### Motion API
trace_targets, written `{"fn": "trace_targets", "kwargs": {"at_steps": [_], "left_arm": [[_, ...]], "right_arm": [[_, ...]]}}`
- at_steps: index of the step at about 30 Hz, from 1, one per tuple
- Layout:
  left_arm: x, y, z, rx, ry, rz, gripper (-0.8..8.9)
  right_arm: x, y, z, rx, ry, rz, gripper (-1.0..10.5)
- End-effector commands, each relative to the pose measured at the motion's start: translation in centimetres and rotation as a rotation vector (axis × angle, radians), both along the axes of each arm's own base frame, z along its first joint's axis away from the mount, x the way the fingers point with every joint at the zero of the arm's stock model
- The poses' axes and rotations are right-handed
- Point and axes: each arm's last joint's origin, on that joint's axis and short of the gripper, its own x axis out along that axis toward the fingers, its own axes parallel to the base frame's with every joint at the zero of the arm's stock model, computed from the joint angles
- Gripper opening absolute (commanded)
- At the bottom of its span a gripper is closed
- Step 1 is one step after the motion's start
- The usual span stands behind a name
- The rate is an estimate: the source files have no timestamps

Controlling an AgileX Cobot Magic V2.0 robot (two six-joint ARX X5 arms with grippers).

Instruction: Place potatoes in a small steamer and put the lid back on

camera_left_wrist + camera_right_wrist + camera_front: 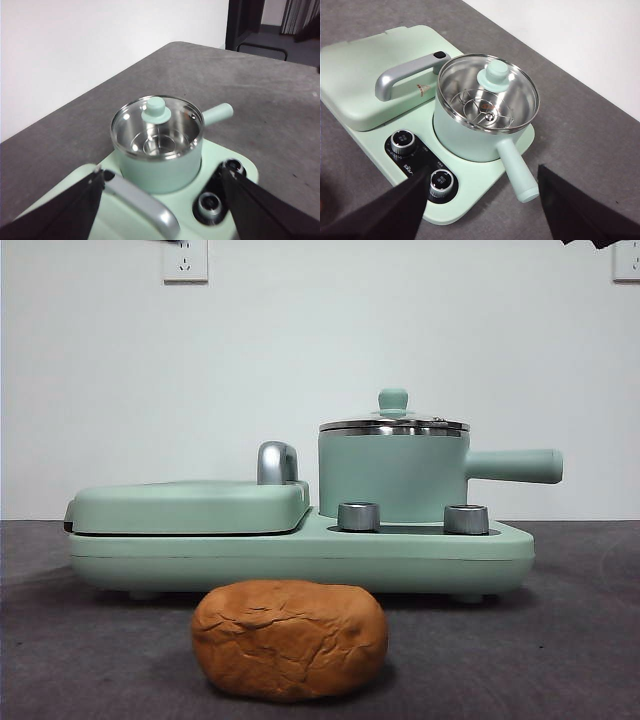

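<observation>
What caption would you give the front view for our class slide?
Bread roll lies on the table before the appliance; glass lid sits closed on the small steamer.

We see the bread roll (289,639) lying on the tabletop (580,640), in front of the cooker base (300,560) and apart from it. On that base, the griddle cover (190,505) sits to the left and the small steamer (392,475) to the right, its side handle (513,466) pointing right. The lid (393,420) rests on the steamer. Two dials (359,516) stand on the base before the steamer.
</observation>
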Motion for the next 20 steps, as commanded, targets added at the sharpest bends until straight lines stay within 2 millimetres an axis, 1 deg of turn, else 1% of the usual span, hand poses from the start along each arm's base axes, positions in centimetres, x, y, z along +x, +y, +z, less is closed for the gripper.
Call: {"fn": "trace_targets", "kwargs": {"at_steps": [1, 7, 11, 20], "left_arm": [[2.3, -1.9, -0.6, -0.040, 0.001, 0.026, 3.69], [5.7, -5.8, -3.2, -0.109, -0.003, 0.012, 3.69], [7.7, -8.4, -4.6, -0.113, 0.001, 0.013, 3.69], [12.3, -13.6, -5.6, -0.108, 0.021, -0.037, 3.69]], "right_arm": [[0.0, 0.1, 0.7, 0.018, -0.015, -0.004, 3.4], [0.0, 0.1, 0.7, 0.018, -0.014, -0.005, 3.4], [0.0, 0.1, 0.7, 0.021, -0.011, -0.007, 3.4], [0.0, 0.1, 0.7, 0.046, 0.006, -0.020, 3.4]]}}
